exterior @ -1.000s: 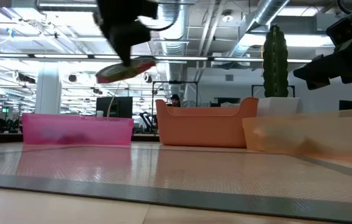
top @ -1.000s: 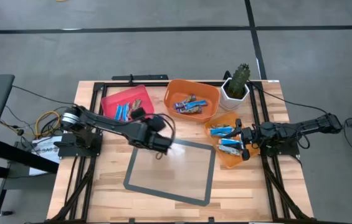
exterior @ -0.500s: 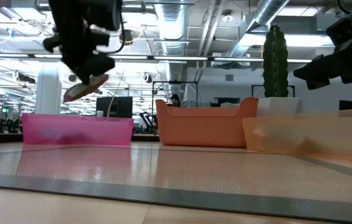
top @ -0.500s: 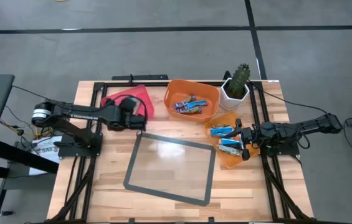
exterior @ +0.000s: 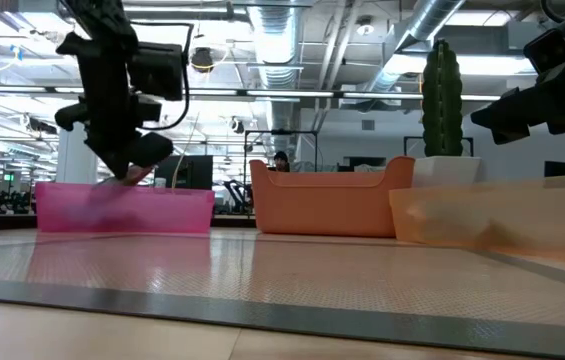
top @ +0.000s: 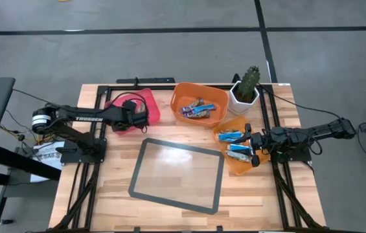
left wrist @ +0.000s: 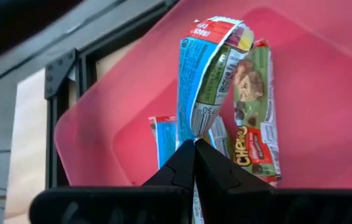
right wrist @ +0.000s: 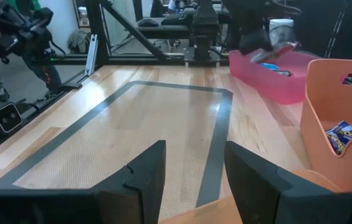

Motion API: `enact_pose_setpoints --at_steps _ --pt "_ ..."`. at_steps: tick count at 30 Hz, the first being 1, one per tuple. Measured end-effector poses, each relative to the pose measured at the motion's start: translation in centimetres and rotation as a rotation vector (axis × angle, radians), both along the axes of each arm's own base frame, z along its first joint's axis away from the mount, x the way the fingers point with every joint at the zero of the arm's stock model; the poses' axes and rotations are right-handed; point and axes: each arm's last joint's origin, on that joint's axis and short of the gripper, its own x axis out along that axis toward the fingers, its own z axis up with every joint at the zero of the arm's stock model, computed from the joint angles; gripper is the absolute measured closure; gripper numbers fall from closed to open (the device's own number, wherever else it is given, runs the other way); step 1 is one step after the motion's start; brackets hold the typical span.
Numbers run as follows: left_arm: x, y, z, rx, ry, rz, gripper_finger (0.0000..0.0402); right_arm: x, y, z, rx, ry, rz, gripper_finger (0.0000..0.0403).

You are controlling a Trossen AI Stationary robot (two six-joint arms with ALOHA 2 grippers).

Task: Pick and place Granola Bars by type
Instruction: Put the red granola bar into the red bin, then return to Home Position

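Note:
My left gripper hangs over the pink bin and is shut on a granola bar with a blue, green and red wrapper. In the low view the gripper stands at the height of the bin's rim. A green-brown bar and blue bars lie flat on the bin's floor. My right gripper waits open over the small orange bin, which holds blue bars. The large orange bin holds mixed bars. My left gripper pinches the bar by its near end between the two fingertips, coming slanting down from the table's left. The rest of the wrapper sticks out beyond the fingers, bent a little. It hangs lifted over the bars on the pink bin's floor.
A clear mat with a dark frame lies in the table's middle. A cactus in a white pot stands at the far right, between the two orange bins. Black rails run along the table's sides.
My left gripper has carried the bar from above the mat's far left corner toward the table's left and far edge, to over the pink bin, then down to the bin's rim. It has stayed shut on the bar, which has tipped downward.

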Motion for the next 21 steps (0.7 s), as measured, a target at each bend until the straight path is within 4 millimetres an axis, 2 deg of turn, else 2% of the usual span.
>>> enact_pose_setpoints --at_steps 10,21 --pt "-0.01 0.35 -0.43 -0.025 -0.042 0.02 0.0391 0.0 0.0 0.0 0.0 0.0 0.0 0.0249" --pt "0.13 0.35 -0.46 -0.038 -0.076 0.035 0.0314 0.0 0.0 0.0 0.0 0.0 0.0 0.0249"
